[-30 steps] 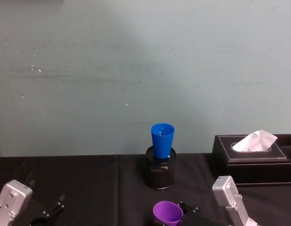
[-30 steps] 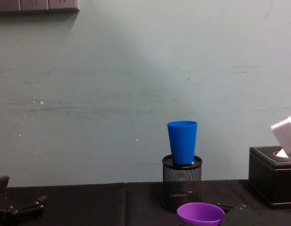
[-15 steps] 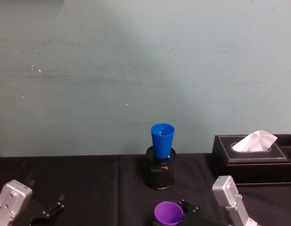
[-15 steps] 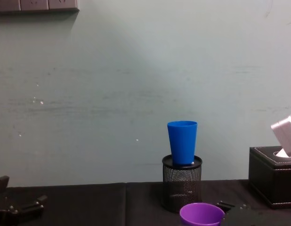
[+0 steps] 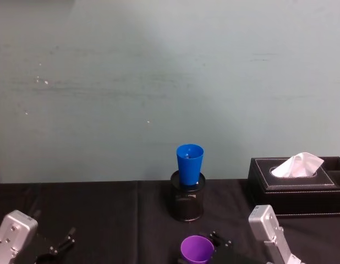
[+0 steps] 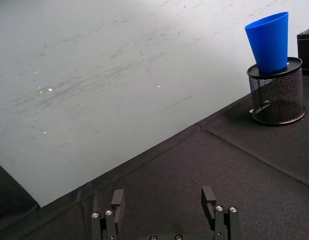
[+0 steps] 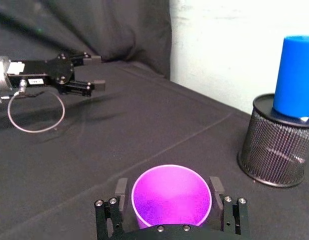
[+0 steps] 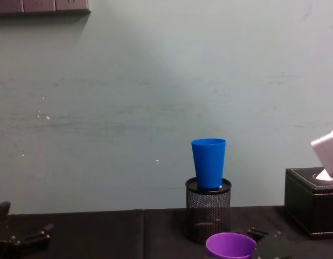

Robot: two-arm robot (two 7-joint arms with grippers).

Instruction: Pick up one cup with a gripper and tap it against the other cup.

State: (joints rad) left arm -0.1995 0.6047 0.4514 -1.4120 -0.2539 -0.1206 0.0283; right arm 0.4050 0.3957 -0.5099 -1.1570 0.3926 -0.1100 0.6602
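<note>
The right end effector is open around the upright purple cup — rim clear for tapping the blue cup — while the left end effector rests wide open.

— We see smooth plastic with a soft sheen on both the purple cup and the blue cup. And the holder?

— The pen holder is black wire mesh, we'd say metal. We read the bench cover as matt black cloth, creased. The tissue box looks like stitched black leather, soft paper tissue on top.
</note>
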